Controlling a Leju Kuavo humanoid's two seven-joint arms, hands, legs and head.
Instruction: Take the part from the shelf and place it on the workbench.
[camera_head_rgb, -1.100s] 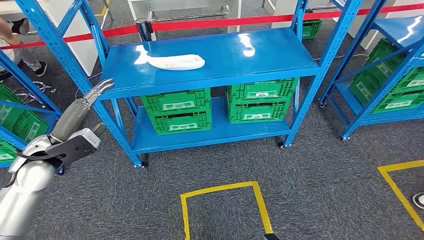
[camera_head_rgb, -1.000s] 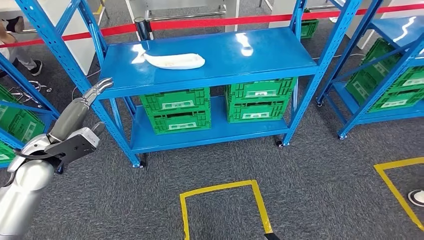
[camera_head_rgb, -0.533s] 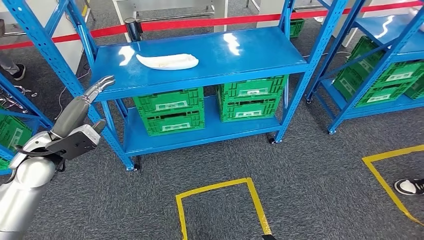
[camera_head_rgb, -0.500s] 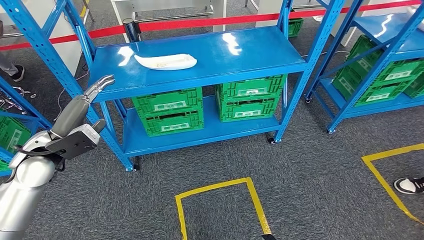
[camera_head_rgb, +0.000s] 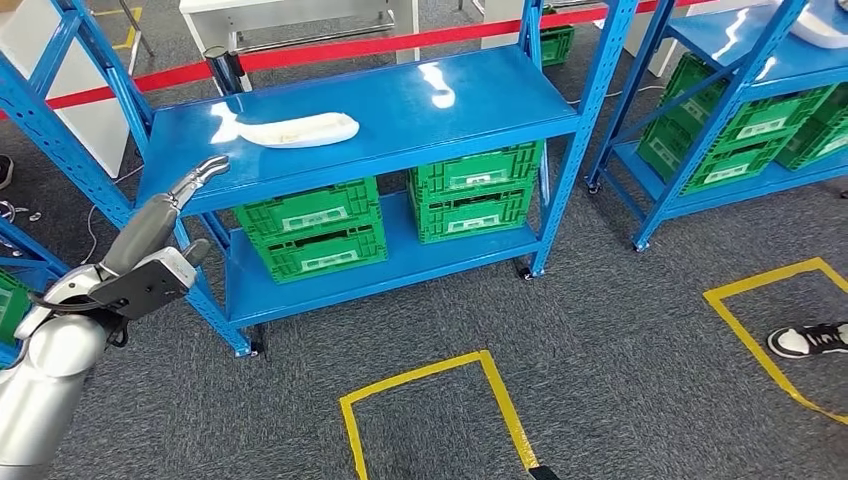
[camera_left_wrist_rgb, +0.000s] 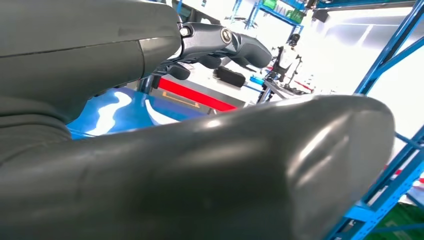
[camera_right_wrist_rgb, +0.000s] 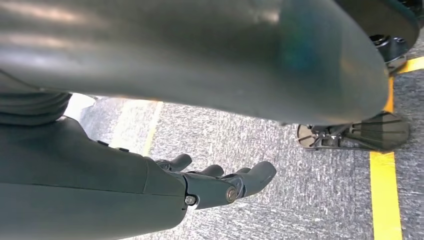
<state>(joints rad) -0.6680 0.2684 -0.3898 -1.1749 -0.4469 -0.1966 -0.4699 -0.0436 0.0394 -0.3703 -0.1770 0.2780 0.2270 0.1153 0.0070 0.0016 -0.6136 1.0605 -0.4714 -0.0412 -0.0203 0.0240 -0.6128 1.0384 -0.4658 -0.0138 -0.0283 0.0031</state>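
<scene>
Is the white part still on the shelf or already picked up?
On the shelf: the white part lies flat there, and the left hand holds nothing.

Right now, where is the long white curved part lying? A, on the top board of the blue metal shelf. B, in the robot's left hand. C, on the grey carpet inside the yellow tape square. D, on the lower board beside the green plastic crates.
A: the long white curved part lies on the top board of the blue metal shelf, ahead of the empty left hand.
</scene>
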